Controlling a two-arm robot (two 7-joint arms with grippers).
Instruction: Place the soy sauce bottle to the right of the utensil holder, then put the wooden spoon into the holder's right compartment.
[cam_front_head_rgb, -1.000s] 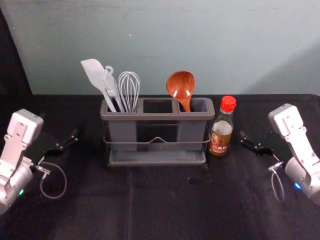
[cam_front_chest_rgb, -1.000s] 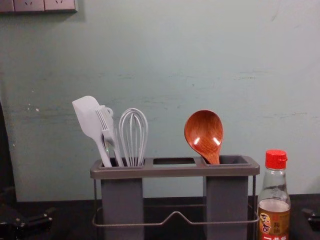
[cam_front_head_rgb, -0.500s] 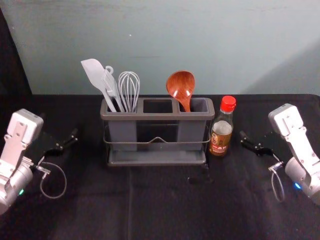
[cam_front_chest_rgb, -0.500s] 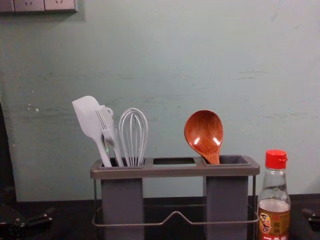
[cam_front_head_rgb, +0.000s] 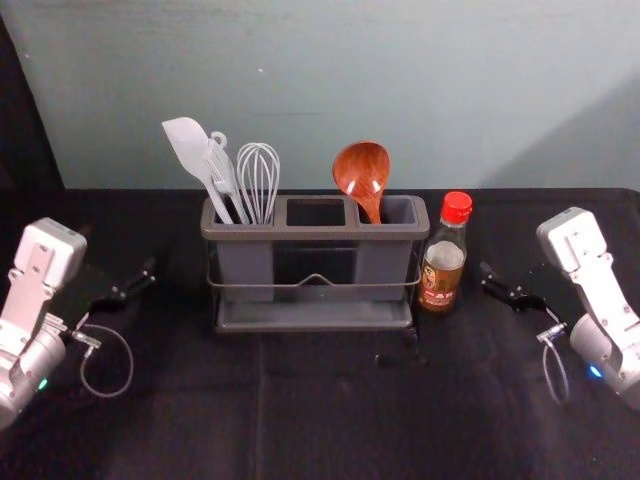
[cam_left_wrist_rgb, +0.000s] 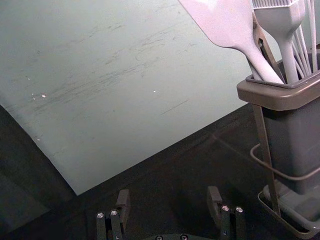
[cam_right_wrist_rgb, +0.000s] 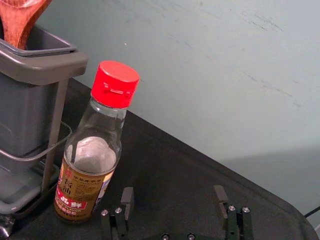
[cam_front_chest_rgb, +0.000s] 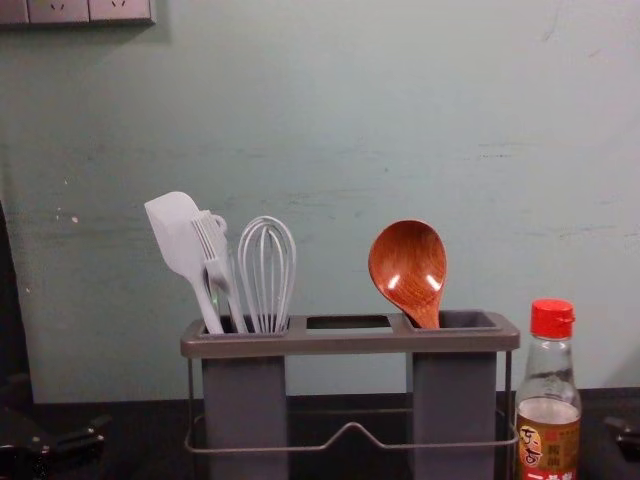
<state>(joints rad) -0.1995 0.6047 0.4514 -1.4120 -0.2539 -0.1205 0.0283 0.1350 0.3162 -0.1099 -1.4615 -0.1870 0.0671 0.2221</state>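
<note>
Grey plastic holder (cam_front_head_rgb: 315, 235) carries brown wooden spoon (cam_front_head_rgb: 361, 168) in right compartment, white utensils (cam_front_head_rgb: 190, 150) left. Red-capped glass bottle (cam_front_head_rgb: 442, 268) stands just right. Left gripper (cam_front_head_rgb: 148, 274), right gripper (cam_front_head_rgb: 487, 275) flank, spread.

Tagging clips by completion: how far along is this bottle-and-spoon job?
Both steps look done: the soy sauce bottle stands right of the utensil holder, and the wooden spoon sits in its right compartment. Nothing is in hand: the left gripper and right gripper are open and empty, one at either side. No task step appears left.
</note>
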